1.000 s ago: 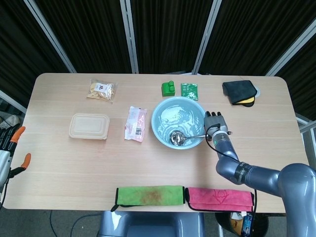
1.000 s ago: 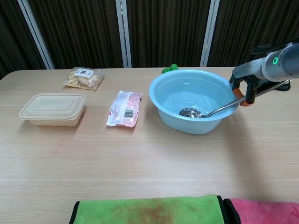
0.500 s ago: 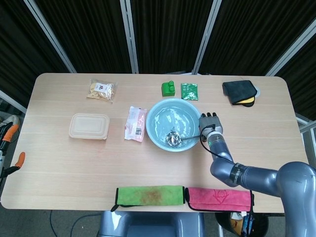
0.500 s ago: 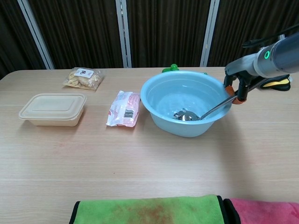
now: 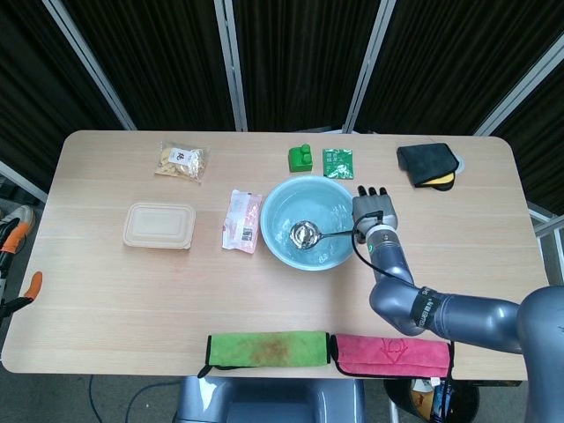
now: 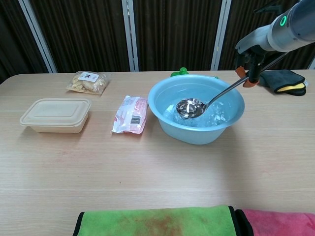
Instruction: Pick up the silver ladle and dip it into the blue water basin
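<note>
The blue water basin point(image 5: 336, 255) point(image 6: 197, 135) stands mid-table with rippled water in it. My right hand point(image 5: 372, 210) point(image 6: 249, 70) is at the basin's right rim and grips the upper end of the silver ladle's handle. The ladle point(image 5: 304, 233) point(image 6: 191, 107) slants down to the left. Its bowl hangs inside the basin, seemingly just above the water. Of my left hand point(image 5: 12, 236) only orange-tipped slivers show at the left edge of the head view, off the table. They stand apart with nothing between them.
A pink snack packet point(image 5: 241, 220) lies just left of the basin, with a beige lidded box point(image 5: 159, 225) further left. A green block point(image 5: 300, 158) and a green packet point(image 5: 337, 163) sit behind the basin. Green point(image 5: 267, 347) and pink point(image 5: 390, 354) cloths line the front edge.
My right hand has risen and lifted the ladle's bowl off the basin floor. The basin slid a little to the left early on. The left hand has drawn further out of view.
</note>
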